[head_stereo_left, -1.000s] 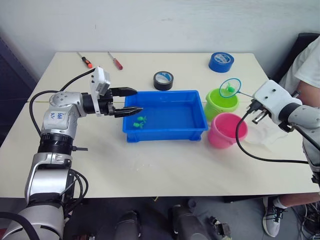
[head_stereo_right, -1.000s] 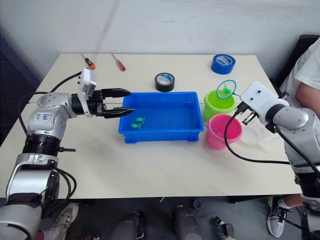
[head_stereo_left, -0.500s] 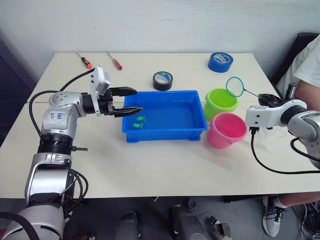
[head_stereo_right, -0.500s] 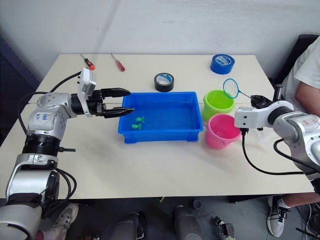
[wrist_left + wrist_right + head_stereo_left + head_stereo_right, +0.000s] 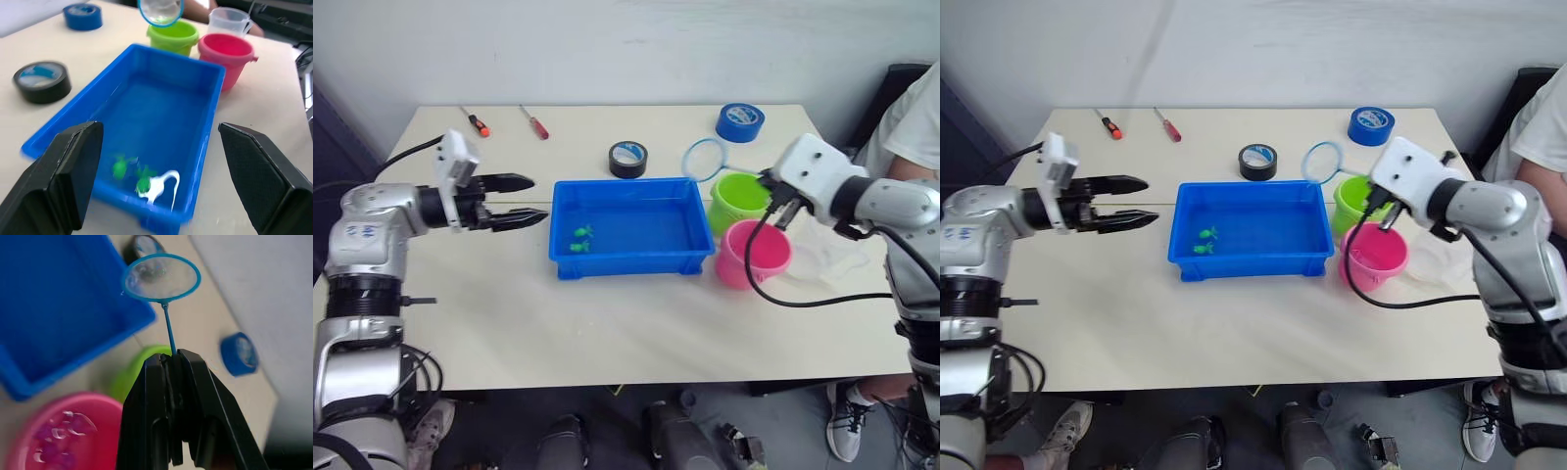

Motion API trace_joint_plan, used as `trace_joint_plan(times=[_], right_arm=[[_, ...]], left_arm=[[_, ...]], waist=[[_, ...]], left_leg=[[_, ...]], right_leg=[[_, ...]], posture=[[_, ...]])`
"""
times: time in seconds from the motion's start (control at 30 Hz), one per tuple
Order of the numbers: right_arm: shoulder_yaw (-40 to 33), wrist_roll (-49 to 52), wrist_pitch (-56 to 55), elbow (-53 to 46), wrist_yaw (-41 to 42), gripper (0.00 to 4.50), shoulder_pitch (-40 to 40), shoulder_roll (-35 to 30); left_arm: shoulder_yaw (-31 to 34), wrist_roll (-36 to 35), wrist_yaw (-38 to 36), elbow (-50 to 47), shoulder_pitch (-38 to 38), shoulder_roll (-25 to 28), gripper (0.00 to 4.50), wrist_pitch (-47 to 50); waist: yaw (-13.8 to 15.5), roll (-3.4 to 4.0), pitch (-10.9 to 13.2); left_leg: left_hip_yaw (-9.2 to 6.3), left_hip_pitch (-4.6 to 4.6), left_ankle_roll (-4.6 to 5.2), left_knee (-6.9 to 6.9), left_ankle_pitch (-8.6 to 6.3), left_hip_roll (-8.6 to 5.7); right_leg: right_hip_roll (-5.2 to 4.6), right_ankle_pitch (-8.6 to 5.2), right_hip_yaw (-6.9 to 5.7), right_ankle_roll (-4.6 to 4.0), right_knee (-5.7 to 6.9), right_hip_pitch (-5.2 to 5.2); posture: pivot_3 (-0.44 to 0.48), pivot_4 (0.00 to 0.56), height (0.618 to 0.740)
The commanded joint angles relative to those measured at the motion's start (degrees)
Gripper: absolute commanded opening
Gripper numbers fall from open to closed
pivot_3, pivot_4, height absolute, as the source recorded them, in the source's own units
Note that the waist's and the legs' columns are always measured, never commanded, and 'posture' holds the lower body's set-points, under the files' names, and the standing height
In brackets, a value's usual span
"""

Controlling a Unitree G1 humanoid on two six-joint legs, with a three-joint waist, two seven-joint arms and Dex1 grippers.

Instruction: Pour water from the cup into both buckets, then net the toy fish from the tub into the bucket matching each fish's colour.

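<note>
Swung my right gripper [image 5: 172, 363], pinching round light-blue hoop net [image 5: 705, 160], back toward shallow blue plastic tub [image 5: 631, 227], upper centre; left gripper [image 5: 521, 201] w/ fingers spread; green fish [image 5: 579, 238] next.

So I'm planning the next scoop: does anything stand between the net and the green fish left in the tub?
Nothing visible does. The net, held by the right gripper, hangs just beyond the tub's far right corner beside the green bucket. The two green fish lie at the tub's near left, open water between.

Bright, even light; blurry wrist views
</note>
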Motion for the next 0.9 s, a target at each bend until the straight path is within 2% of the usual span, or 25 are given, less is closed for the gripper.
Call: trace_joint_plan(times=[0.03,0.23,0.53,0.9], right_arm=[[4.27,0.96,2.76,2.59,1.81,0.00,-2.50,1.93],[11.93,-0.43,1.87,8.33,2.82,0.00,-5.55,6.32],[18.58,-0.61,-0.66,14.25,6.41,0.00,-10.61,12.22],[21.42,-1.72,-1.03,17.35,7.34,0.00,-12.62,17.45]], left_arm=[[3.67,-1.22,0.27,-4.30,4.32,3.28,4.12,1.11],[7.98,-3.65,2.55,-11.46,12.20,4.44,4.12,4.12],[11.35,-6.82,6.22,-19.42,17.83,4.34,4.12,7.89],[13.90,-9.67,9.13,-25.42,21.53,4.82,4.12,11.03]], waist=[[0.05,0.00,0.00],[0.14,-0.01,0.00],[-0.23,-0.01,0.00],[-0.63,-0.01,0.00]], left_leg=[[-0.01,-0.02,0.02,0.01,-0.01,-0.02],[-0.19,-0.24,0.09,0.03,-0.05,-0.12],[-0.25,-0.26,0.10,0.03,-0.06,-0.14],[-0.34,-0.26,0.11,0.02,-0.06,-0.15]], right_leg=[[-0.03,-0.01,0.00,-0.01,-0.01,-0.01],[-0.26,-0.03,-0.05,-0.05,-0.03,-0.12],[-0.27,-0.03,-0.14,-0.04,-0.03,-0.13],[-0.31,-0.03,-0.20,-0.05,-0.01,-0.12]], posture=[[0.000,0.150,0.734],[0.000,0.150,0.734],[0.000,0.150,0.734],[0.000,0.150,0.734]])
